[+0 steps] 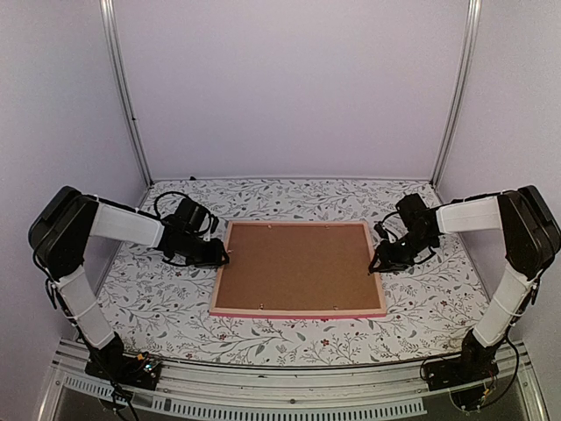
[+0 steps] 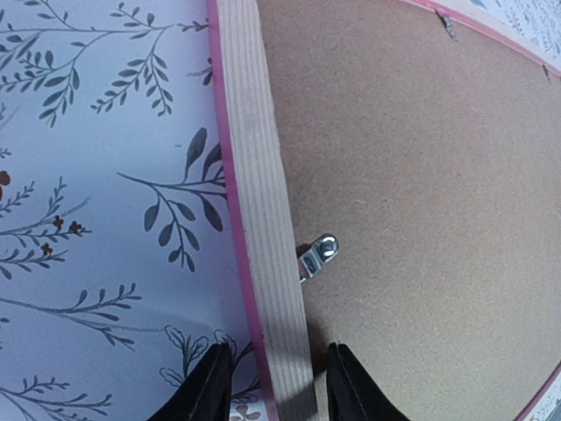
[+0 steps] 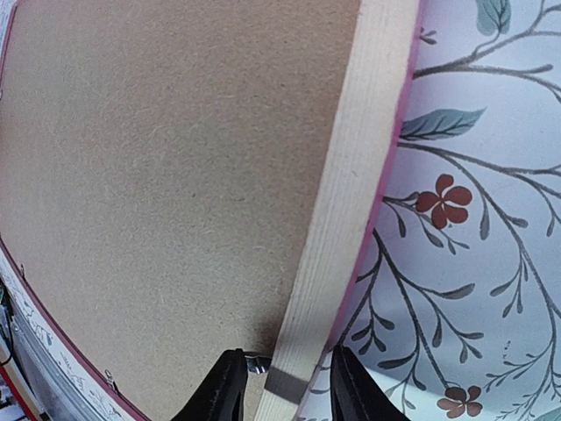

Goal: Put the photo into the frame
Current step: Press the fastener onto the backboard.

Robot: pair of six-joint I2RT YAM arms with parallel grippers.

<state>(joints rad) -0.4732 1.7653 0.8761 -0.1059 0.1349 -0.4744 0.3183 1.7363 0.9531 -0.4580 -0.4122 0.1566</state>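
Plain pale walls (image 1: 289, 88) closed in the workspace on three sides, and a tablecloth (image 1: 158, 298) printed with leafy sprigs and small red flowers covered the table.

The left gripper (image 1: 219, 256) (image 2: 279, 351) reached in low from the left. Its two black fingers (image 2: 210, 390) stood partly apart, astride the left rail of the frame (image 1: 298, 310) (image 2: 259, 175). One finger was on the cloth side and the other over the backing board (image 1: 298, 263) (image 2: 421, 193). A sliver of cloth showed between the outer finger and the rail's pink edge. Whether the jaws actually pinched the wood could not be told.

The right gripper (image 1: 379, 261) (image 3: 289, 355) mirrored it on the opposite side. Its fingers (image 3: 230, 386) were set likewise on either side of the right rail (image 3: 342, 193), close to it. There too the pictures did not settle whether it gripped.

Outward from the left fingers, a small silver retaining tab (image 2: 317, 256) sat at the rail's inner edge, lying on the board.

The frame lay flat and face down in the middle of the table, between the two arms. The raw pale wood of its back faced up, with pink along the outer edges. The brown backing board filled its opening from rail to rail. A few small fasteners dotted the board along the near rail (image 1: 261, 306) and the far rail.
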